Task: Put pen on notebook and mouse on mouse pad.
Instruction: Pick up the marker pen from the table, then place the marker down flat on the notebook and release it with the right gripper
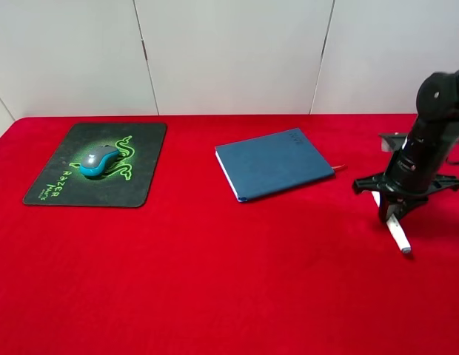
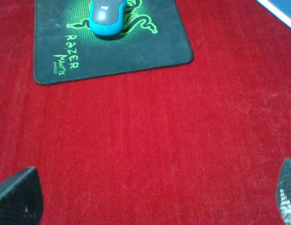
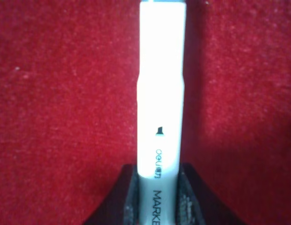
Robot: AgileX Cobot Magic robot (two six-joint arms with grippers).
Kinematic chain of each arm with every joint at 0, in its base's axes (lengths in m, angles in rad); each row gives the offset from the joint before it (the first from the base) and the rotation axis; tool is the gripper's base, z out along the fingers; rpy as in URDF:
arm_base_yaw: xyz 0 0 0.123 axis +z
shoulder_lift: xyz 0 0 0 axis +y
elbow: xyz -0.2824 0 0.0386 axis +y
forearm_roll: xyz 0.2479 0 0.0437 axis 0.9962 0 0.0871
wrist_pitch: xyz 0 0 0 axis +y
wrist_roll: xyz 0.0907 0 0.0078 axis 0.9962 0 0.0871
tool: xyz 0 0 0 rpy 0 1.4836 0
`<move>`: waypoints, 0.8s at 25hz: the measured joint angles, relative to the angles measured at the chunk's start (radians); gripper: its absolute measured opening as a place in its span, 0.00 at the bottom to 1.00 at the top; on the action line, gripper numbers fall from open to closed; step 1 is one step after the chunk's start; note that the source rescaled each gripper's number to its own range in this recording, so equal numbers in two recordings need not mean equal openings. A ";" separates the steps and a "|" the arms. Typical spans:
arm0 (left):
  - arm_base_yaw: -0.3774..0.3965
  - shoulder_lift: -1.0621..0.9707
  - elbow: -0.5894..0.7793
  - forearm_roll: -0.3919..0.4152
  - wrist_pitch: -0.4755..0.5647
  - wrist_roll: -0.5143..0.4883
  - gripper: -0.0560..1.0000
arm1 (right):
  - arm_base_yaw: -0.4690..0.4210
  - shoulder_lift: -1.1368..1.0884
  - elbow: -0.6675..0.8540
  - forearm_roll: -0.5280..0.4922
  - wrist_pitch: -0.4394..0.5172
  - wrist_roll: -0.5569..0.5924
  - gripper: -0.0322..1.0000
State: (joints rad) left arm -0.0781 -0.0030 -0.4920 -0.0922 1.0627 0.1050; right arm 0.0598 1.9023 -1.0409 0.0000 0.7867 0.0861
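Right gripper (image 3: pixel 158 194): clamped across barrel of pen (image 3: pixel 160 93). Pen judged light, rigid, smooth-sided; twisting or slippage to be expected.

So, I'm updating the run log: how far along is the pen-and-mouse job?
Done: the mouse sits on the mouse pad. In hand: the right gripper is shut on the pen, out to the right of the notebook. Left: carry the pen over and set it on the notebook, whose cover has nothing on it.
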 joint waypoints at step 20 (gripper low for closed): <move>0.000 0.000 0.000 0.000 0.000 0.000 1.00 | 0.028 -0.075 -0.234 0.061 0.343 0.000 0.03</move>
State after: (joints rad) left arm -0.0781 -0.0030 -0.4920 -0.0922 1.0627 0.1050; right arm 0.0877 1.8272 -1.2749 0.0615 1.1295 0.0861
